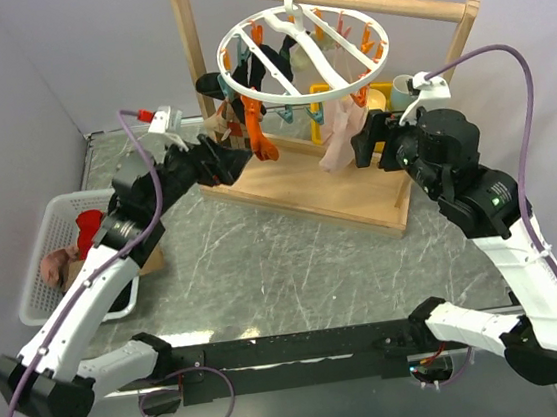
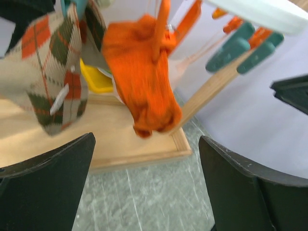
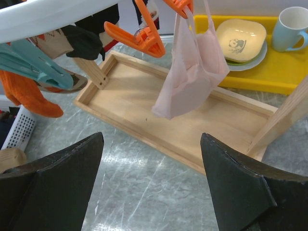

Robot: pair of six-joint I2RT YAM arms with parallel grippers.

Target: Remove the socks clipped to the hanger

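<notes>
Now, your left claw [image 2: 147,187] stands wide apart, lined up on the orange sock [image 2: 142,82]; your right claw [image 3: 151,187] gapes likewise, facing the pale pink sock [image 3: 192,72]; both hang clipped under the hanger [image 3: 48,14], probably so each claw can close around fabric.

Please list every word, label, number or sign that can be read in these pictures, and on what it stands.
None: no view shows readable text.
The dish bears only a small drawn figure, without words.
The mug shows no lettering.
</notes>
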